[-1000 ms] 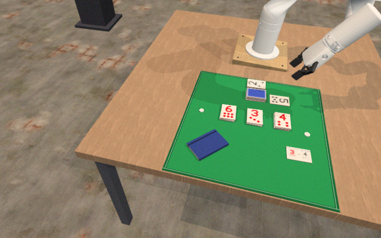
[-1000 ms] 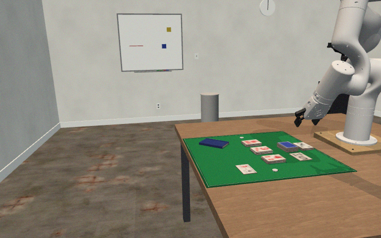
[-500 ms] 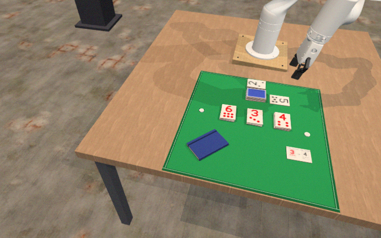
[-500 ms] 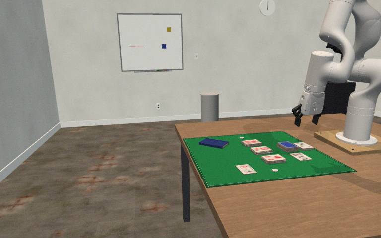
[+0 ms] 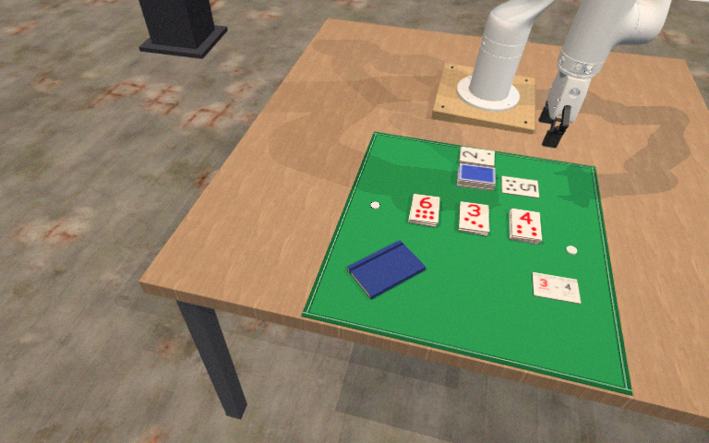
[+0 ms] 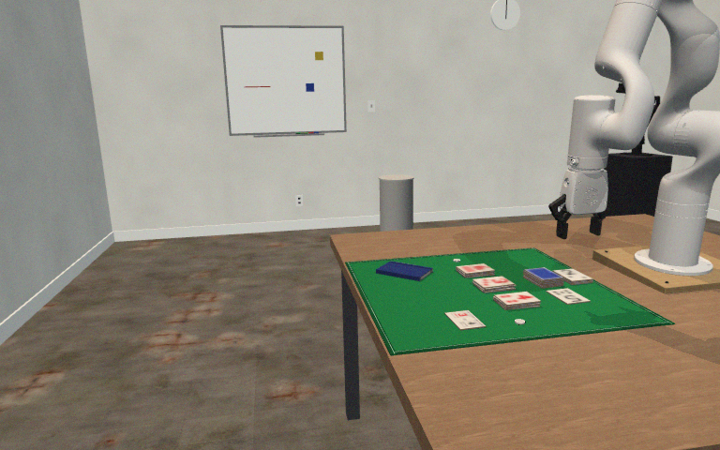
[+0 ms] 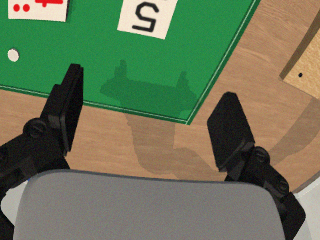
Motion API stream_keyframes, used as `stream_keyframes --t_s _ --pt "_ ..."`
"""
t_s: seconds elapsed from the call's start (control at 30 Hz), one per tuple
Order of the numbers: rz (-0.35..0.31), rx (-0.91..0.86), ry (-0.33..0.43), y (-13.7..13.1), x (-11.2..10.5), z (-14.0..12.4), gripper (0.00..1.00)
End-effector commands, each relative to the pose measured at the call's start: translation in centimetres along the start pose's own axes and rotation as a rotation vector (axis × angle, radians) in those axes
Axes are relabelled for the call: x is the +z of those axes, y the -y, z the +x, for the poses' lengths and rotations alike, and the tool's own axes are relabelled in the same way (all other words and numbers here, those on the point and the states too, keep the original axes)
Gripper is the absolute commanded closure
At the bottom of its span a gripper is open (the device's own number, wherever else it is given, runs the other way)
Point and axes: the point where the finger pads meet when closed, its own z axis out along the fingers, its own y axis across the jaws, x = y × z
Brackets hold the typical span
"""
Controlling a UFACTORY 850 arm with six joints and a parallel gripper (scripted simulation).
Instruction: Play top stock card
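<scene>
The face-down stock (image 5: pixel 475 175) is a blue-backed stack on the green card cloth (image 5: pixel 470 256). A black 2 (image 5: pixel 476 155) lies just behind the stock and a black 5 (image 5: pixel 520 186) lies to its right. Three piles stand in a row in front: red 6 (image 5: pixel 424 209), red 3 (image 5: pixel 474 218) and red 4 (image 5: pixel 525 225). My gripper (image 5: pixel 557 126) is open and empty, pointing down above the bare wood just off the cloth's far right corner.
A blue notebook (image 5: pixel 386 269) lies at the cloth's front left. A small card showing 3 and 4 (image 5: pixel 556 287) lies at the front right. Two white chips (image 5: pixel 374 204) (image 5: pixel 571 250) sit on the cloth. The arm's wooden base plate (image 5: pixel 486 104) stands behind the cloth.
</scene>
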Motion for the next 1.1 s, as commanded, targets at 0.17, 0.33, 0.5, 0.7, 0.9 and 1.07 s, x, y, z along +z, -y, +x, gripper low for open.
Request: stream_keyframes --t_s 0.17,0.33,0.5,0.7,0.9,1.07 --pt "0.005 0.0 0.036 0.1 -0.1 0.0 0.0" --pt "0.008 0.0 0.05 0.2 -0.1 0.0 0.0" --pt "0.009 0.0 0.054 0.2 -0.1 0.0 0.0" --pt "0.009 0.0 0.055 0.2 0.0 0.0 0.0" --pt "0.009 0.018 0.053 0.4 8.3 1.1 0.0" --pt "0.009 0.02 0.05 0.3 9.0 1.2 0.14"
